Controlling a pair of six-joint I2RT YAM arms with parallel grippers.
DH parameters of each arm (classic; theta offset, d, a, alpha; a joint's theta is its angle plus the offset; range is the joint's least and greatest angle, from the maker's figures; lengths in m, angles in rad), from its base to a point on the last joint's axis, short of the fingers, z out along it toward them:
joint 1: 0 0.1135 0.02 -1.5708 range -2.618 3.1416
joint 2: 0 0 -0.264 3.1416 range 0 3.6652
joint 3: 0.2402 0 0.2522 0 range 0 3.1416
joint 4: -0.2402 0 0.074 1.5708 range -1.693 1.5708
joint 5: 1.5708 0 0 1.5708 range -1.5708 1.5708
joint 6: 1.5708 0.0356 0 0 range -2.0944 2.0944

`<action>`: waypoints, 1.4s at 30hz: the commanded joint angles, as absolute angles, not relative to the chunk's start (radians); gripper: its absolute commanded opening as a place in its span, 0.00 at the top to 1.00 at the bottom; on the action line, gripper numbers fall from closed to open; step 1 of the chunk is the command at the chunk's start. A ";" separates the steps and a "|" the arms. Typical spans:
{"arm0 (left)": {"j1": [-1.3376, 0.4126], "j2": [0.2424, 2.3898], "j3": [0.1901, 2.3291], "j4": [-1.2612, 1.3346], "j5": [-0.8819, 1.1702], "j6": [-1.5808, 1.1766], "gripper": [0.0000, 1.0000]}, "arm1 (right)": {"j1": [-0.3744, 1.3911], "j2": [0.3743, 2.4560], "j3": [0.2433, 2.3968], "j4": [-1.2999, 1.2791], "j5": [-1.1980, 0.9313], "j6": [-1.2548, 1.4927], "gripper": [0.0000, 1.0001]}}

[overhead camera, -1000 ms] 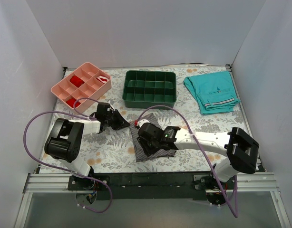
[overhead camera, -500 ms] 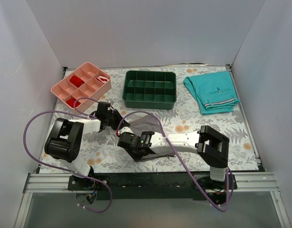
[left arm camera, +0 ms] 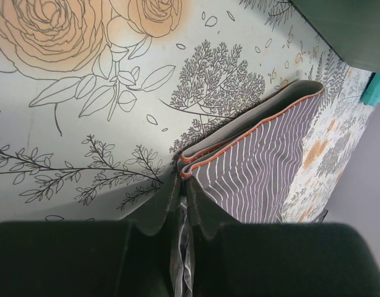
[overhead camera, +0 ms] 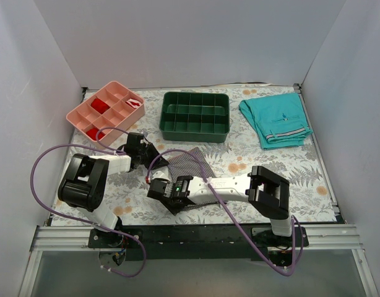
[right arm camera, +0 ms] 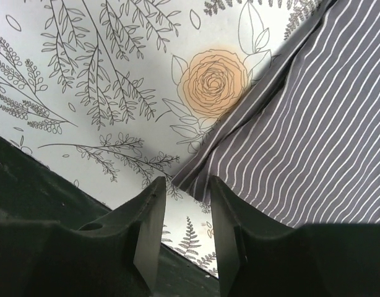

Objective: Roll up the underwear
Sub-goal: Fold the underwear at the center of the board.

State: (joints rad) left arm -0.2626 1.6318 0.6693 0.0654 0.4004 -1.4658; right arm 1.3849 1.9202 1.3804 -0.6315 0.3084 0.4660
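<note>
Under everything you have the table (overhead camera: 258, 141), covered in a pale cloth printed with grey ferns and orange roses. At its far edge, in the middle, sits the dark green divider tray (overhead camera: 195, 132). To the far right lie the teal shorts (overhead camera: 276, 120), folded, with white stripes at the hem. At the far left is the pink divider tray (overhead camera: 74, 115), with red items in some of its cells.

The underwear (overhead camera: 191, 162) lies flat on the cloth near the middle of the table, in front of the green tray and well apart from the shorts. The right arm crosses over its near part. It is thin grey cloth with fine white pinstripes. From the left wrist you can see it (left arm camera: 258, 167) lying in folded layers, with a pale grey band edged in orange along the fold that meets the table (left arm camera: 85, 93). The stripes ripple there, so the cloth is not quite smooth. From the right wrist it (right arm camera: 314, 124) fills the upper right, its edge running diagonally across the printed table (right arm camera: 85, 93) to a corner.

Your left claw (overhead camera: 154, 162) is low at the garment's left corner. Its wrist view shows it (left arm camera: 182, 185) pressed together on that orange-trimmed corner, cloth pinched between the jaws.

Your right claw (overhead camera: 158, 190) is at the near-left corner. Its jaws (right arm camera: 185, 229) stand apart with bare table showing between them, and the garment's corner lies just past the tips, not gripped.
</note>
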 commanded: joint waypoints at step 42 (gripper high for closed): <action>-0.255 1.293 0.675 -0.311 0.156 -1.482 1.00 | 1.356 1.634 1.189 -0.388 0.193 0.440 0.99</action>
